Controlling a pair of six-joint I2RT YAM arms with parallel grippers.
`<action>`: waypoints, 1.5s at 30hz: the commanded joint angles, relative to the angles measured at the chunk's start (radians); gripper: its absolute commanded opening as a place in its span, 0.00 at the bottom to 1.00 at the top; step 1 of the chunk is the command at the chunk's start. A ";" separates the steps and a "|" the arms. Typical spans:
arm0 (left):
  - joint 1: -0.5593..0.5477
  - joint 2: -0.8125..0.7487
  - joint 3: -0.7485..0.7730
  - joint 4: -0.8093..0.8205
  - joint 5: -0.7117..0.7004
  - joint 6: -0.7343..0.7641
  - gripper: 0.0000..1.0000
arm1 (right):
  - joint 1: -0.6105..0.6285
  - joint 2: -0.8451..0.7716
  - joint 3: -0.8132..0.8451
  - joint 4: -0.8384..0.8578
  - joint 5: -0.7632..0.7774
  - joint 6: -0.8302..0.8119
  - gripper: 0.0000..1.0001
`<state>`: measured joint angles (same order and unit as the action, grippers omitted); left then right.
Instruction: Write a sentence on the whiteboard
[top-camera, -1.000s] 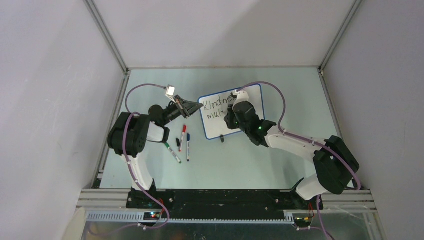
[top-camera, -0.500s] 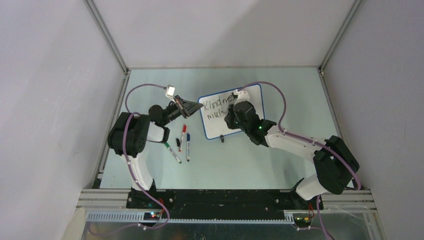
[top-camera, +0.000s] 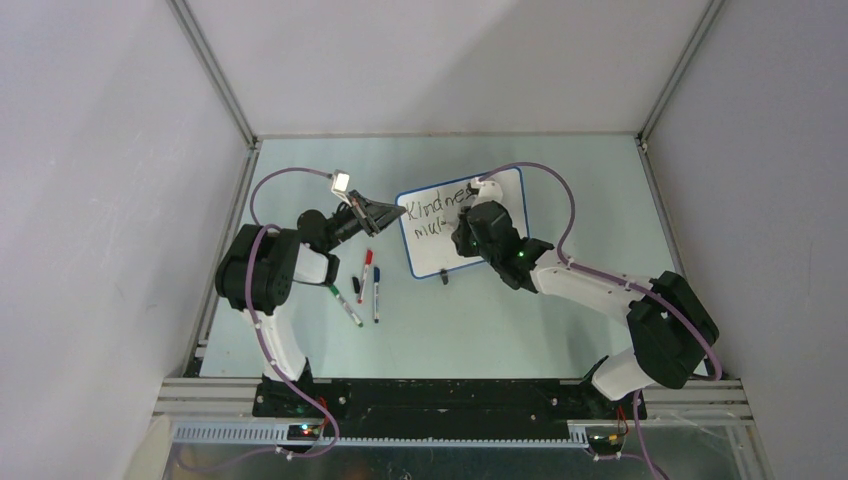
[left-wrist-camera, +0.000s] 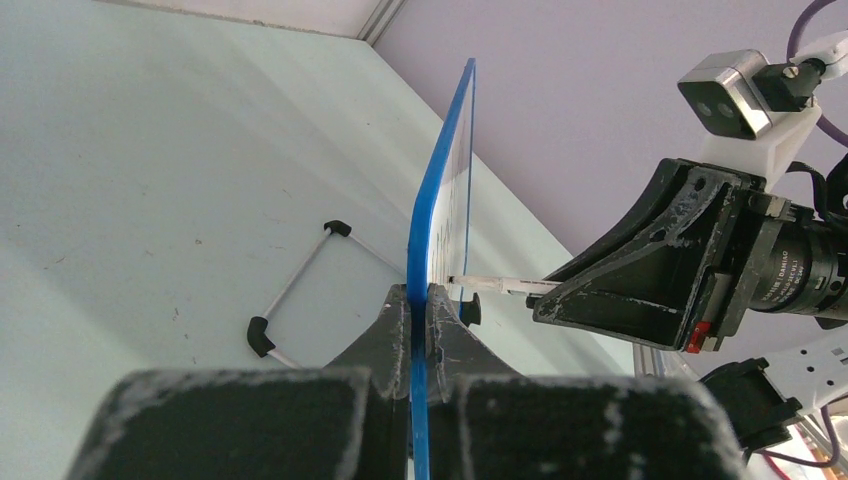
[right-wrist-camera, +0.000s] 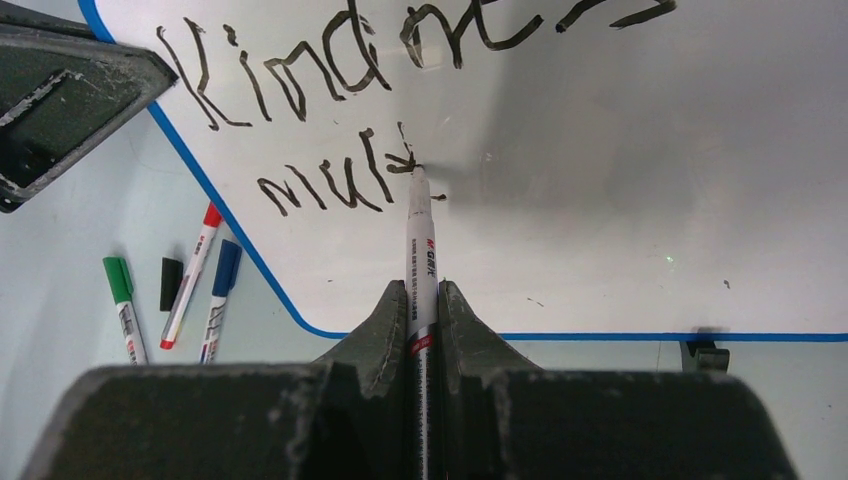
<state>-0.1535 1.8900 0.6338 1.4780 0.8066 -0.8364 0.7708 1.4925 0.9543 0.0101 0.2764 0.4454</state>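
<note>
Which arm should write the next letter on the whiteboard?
The right one. Its claw grips the marker, with the tip touching the whiteboard where the sentence stops. The left claw is busy pinching the board's blue edge.

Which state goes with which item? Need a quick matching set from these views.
Column 1
1. left tool
2. right tool
3. green marker
4. black cap

Column 2
A. on the table, farthest from the whiteboard
B. shut on the whiteboard's blue rim
C. lying between green marker and red marker
D. shut on the writing marker, tip on the whiteboard

Pairs: 1-B, 2-D, 3-A, 4-C
</note>
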 joint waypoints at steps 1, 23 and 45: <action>0.007 -0.046 -0.005 0.054 0.001 0.042 0.00 | -0.016 -0.013 0.036 -0.006 0.065 0.021 0.00; 0.008 -0.037 0.004 0.054 0.002 0.034 0.00 | 0.024 -0.253 -0.193 0.251 0.070 -0.110 0.00; 0.007 -0.039 0.000 0.054 -0.003 0.037 0.00 | 0.008 -0.153 -0.167 0.314 0.012 -0.103 0.00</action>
<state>-0.1528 1.8900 0.6338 1.4788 0.8055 -0.8368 0.7860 1.3243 0.7494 0.2974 0.2863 0.3393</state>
